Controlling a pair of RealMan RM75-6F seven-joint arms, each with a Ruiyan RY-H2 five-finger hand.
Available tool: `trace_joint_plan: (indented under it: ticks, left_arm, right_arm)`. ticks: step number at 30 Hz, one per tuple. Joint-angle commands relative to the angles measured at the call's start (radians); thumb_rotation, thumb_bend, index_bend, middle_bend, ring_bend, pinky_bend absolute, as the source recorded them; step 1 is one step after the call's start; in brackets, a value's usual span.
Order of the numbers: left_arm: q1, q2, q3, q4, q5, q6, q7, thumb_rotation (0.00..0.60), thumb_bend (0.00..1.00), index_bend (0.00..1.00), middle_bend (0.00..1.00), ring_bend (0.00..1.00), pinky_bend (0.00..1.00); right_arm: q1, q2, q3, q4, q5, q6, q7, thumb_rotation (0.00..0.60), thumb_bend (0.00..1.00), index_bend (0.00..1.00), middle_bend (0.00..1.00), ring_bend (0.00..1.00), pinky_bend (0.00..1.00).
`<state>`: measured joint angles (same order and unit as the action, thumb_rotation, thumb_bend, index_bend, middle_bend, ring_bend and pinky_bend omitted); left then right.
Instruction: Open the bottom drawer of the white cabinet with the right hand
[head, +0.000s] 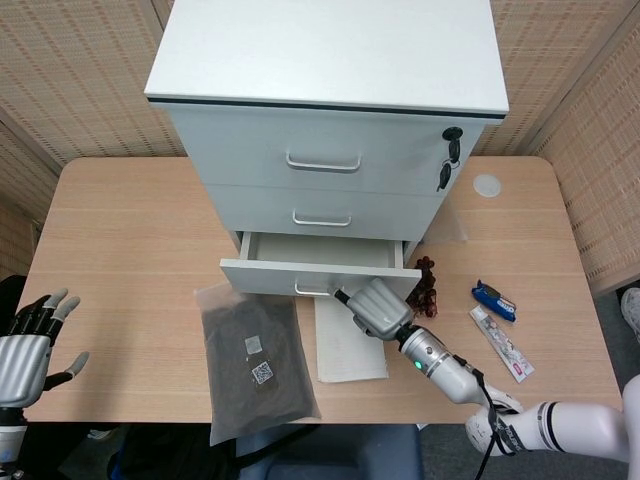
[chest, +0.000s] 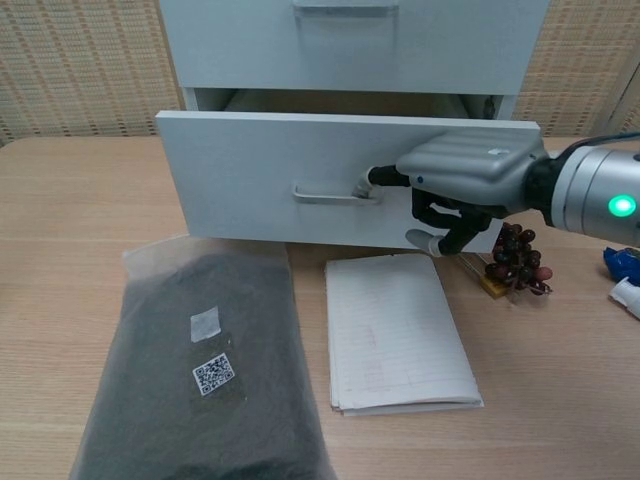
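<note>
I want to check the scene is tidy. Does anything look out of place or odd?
A bunch of grapes lies directly on the table against a padlock, an odd pairing. Nothing is spilled or damaged.

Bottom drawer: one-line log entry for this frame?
bottom drawer: partly open | right hand: finger hooked on drawer handle | left hand: idle, fingers spread | notebook: in front of drawer

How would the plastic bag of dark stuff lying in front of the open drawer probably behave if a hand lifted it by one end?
The plastic bag lies flat with soft, rounded edges, so it would probably sag instead of staying stiff. Its film looks smooth, so it may slip in a loose grip. Its dark contents fill most of it, suggesting some weight, though that is uncertain.
</note>
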<state>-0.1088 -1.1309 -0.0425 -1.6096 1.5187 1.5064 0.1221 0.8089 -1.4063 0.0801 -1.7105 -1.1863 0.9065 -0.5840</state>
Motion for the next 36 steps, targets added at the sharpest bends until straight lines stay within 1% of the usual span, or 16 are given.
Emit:
trace_joint_plan:
  ticks: [1, 13, 21, 26, 31, 36]
  left_arm:
    - [0.002, 0.001, 0.001, -0.001, 0.000, 0.001, 0.000, 0.600, 0.22, 0.14, 0.10, 0.10, 0.14]
    - [0.007, 0.000, 0.003, 0.001, 0.005, 0.009, -0.004, 0.600, 0.22, 0.14, 0.10, 0.10, 0.14]
    - [0.012, 0.001, 0.003, 0.000, 0.005, 0.012, -0.006, 0.600, 0.22, 0.14, 0.10, 0.10, 0.14]
    - [0.014, 0.002, 0.005, -0.001, 0.008, 0.016, -0.007, 0.600, 0.22, 0.14, 0.10, 0.10, 0.14]
    - [0.017, 0.005, 0.003, -0.004, 0.010, 0.022, -0.007, 0.600, 0.22, 0.14, 0.10, 0.10, 0.14]
    - [0.018, 0.008, 0.000, -0.005, 0.004, 0.021, -0.007, 0.600, 0.22, 0.14, 0.10, 0.10, 0.14]
  right_arm:
    - [-0.002, 0.008, -0.010, -0.022, -0.009, 0.007, -0.012, 0.600, 0.46, 0.15, 0.86, 0.91, 0.99]
    - [-0.005, 0.035, -0.044, -0.108, -0.040, 0.011, -0.039, 0.600, 0.46, 0.15, 0.86, 0.91, 0.99]
    - [-0.015, 0.065, -0.073, -0.186, -0.079, 0.015, -0.045, 0.600, 0.45, 0.15, 0.86, 0.91, 0.99]
    - [-0.030, 0.094, -0.093, -0.240, -0.124, 0.030, -0.040, 0.600, 0.46, 0.15, 0.86, 0.91, 0.99]
    - [-0.072, 0.127, -0.104, -0.277, -0.224, 0.113, -0.030, 0.600, 0.46, 0.15, 0.86, 0.91, 0.99]
    - [-0.156, 0.192, -0.112, -0.305, -0.332, 0.266, -0.003, 0.600, 0.46, 0.15, 0.83, 0.90, 0.99]
